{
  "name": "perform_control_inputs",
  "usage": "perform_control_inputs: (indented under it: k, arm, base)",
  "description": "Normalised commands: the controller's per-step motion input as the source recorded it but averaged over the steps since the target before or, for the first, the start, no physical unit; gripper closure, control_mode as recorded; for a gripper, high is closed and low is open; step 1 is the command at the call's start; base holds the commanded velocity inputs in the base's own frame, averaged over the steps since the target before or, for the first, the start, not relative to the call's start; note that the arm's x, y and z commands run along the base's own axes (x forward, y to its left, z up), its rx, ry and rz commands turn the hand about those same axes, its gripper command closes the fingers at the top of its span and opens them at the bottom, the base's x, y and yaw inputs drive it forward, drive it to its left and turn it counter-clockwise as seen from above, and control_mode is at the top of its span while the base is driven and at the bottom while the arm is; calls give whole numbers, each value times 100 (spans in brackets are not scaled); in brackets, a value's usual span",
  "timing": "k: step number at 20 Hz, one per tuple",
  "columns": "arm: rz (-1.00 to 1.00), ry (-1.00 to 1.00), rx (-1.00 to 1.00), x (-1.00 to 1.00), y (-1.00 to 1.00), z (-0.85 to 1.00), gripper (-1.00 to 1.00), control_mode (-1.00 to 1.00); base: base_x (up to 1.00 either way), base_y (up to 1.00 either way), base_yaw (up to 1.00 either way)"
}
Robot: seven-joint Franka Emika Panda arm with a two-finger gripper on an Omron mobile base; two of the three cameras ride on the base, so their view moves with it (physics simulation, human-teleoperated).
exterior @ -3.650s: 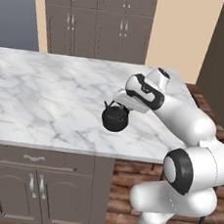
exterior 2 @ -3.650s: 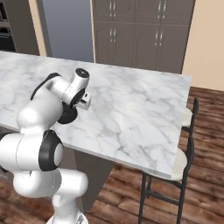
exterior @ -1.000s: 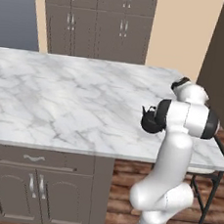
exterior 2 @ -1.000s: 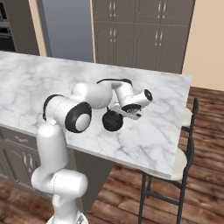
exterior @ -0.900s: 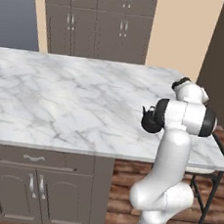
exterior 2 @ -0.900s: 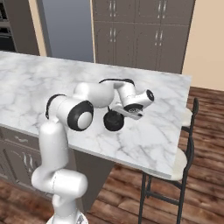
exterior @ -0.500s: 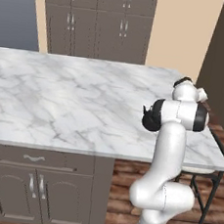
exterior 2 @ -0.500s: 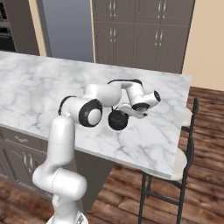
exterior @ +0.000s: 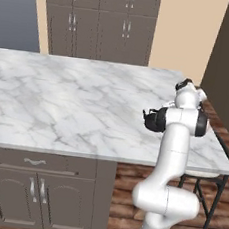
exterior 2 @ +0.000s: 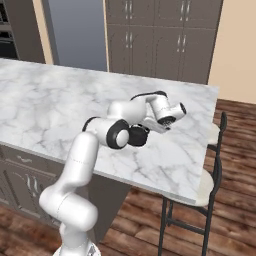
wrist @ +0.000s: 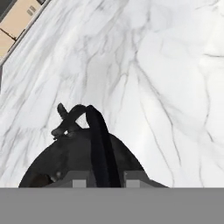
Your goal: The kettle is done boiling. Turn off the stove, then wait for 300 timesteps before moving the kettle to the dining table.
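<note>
The small round black kettle [exterior: 150,119] [exterior 2: 136,136] is at the marble dining table [exterior: 62,105] [exterior 2: 50,100], near its right end. My gripper [wrist: 103,179] [exterior 2: 150,126] is shut on the kettle's thin arched handle [wrist: 99,135], with the hand directly above the black body [wrist: 78,159]. The short spout points up-left in the hand view. I cannot tell whether the kettle's base touches the marble [wrist: 166,87]. In the left base view my own forearm covers most of the kettle. The stove is out of view.
A dark-framed bar stool [exterior 2: 212,150] [exterior: 214,183] stands at the table's right end, close to the kettle. Tall grey-brown cabinets [exterior: 97,19] line the far wall. The table's right edge [exterior: 219,143] lies just beyond the arm. Open marble stretches to the left.
The arm has carried the kettle rightwards along the table toward its right end. Over the last second it shifted only slightly while the elbow swung round. The grip on the handle is unchanged.
</note>
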Motion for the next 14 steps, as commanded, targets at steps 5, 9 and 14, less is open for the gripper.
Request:
perform_control_inputs:
  k: [5,9,14]
  arm:
    - [4,0,0,10,0,-12,-100,-100]
    - [0,-2,1,-12,0,0,-100,-100]
    - [0,0,0,-17,0,1,-100,-100]
  base:
    - [0,0,0]
    - [0,0,0]
    - [0,0,0]
